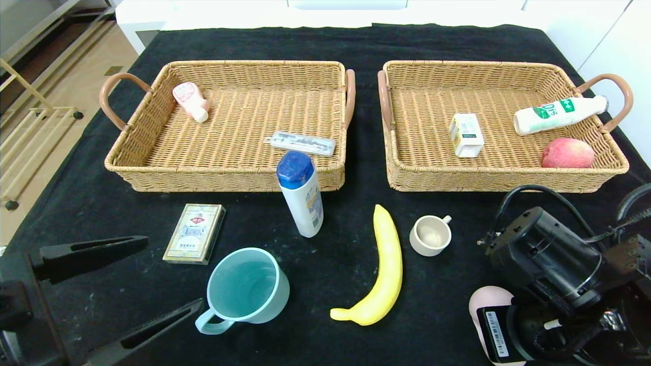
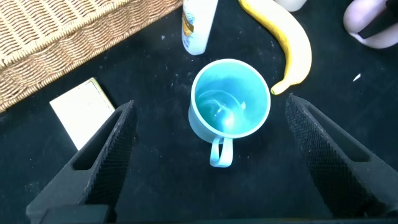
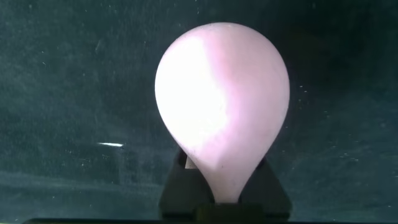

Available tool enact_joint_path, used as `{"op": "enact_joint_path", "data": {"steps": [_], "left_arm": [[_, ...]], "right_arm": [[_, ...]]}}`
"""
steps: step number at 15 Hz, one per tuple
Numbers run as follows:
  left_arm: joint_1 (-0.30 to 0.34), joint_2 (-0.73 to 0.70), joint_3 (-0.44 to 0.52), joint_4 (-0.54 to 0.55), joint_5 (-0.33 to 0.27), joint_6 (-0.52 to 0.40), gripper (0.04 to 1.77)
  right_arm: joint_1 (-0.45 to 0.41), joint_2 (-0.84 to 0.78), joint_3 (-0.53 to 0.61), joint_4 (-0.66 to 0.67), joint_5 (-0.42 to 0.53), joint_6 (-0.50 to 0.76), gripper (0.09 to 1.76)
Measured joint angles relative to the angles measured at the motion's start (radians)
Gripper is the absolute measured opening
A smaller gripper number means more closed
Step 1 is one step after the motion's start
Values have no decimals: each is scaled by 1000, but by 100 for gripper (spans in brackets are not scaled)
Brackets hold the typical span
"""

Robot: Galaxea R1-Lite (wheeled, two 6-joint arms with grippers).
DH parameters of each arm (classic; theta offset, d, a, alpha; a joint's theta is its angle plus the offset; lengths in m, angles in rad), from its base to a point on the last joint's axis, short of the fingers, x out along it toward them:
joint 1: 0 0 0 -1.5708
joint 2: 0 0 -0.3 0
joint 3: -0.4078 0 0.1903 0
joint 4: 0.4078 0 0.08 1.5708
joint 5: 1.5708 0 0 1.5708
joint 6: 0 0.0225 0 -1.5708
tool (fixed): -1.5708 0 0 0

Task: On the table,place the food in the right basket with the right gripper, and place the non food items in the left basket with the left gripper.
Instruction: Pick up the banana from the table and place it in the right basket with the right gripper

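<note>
The pale pink egg (image 3: pixel 222 99) lies on the desk (image 1: pixel 91 203) at its near right edge, pinched at its narrow end by the right gripper (image 3: pixel 224 186) fingers. Lift straight, slowly; it is smooth and could slip. The left gripper (image 2: pixel 211 165) hangs spread wide above the teal mug (image 2: pixel 230 106).

white counter (image 1: pixel 325 12) behind | tan floor (image 1: pixel 61 66) | pale rack (image 1: pixel 25 132) left
</note>
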State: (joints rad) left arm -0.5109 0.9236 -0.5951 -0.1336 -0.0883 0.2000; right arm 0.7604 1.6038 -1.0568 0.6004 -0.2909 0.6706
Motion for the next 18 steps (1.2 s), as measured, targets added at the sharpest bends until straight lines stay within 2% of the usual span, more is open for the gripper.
{"op": "enact_joint_path", "data": {"steps": [2, 7, 12, 18], "left_arm": [[0, 0, -1, 0, -1, 0, 172], [0, 3, 0, 0, -1, 0, 172], [0, 1, -2, 0, -1, 0, 172], [0, -3, -3, 0, -1, 1, 172]], "right_arm": [[8, -26, -22, 13, -39, -19, 21], [-7, -93, -150, 103, -48, -120, 21], [-94, -76, -335, 104, -47, -240, 21], [-205, 51, -599, 103, -47, -347, 21]]}}
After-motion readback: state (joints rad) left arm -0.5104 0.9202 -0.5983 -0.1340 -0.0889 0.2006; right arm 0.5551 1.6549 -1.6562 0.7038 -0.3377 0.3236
